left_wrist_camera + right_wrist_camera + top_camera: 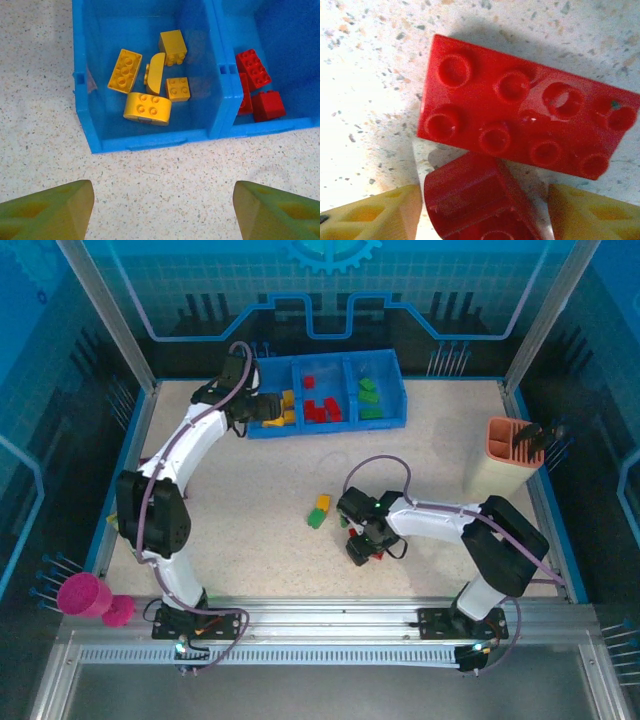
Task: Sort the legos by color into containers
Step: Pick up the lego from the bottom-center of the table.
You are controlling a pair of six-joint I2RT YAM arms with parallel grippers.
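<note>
My right end effector (482,215) sits released astride a small red brick (475,200) on the bench (370,75), just beside a long red brick (530,130). It looks light, stiff and slick, so I'd pinch its flat sides. My left end effector (162,210), released and empty, hovers by the tray (150,142), which holds yellow bricks (147,107) left, red bricks (260,92) middle and green bricks (370,400) right.

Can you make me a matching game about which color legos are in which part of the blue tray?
Parts of the tray, seen from above:
1. left compartment
2. middle compartment
3. right compartment

What lies inside:
a. green legos
b. yellow legos
c. red legos

Right pairs: 1-b, 2-c, 3-a.
</note>
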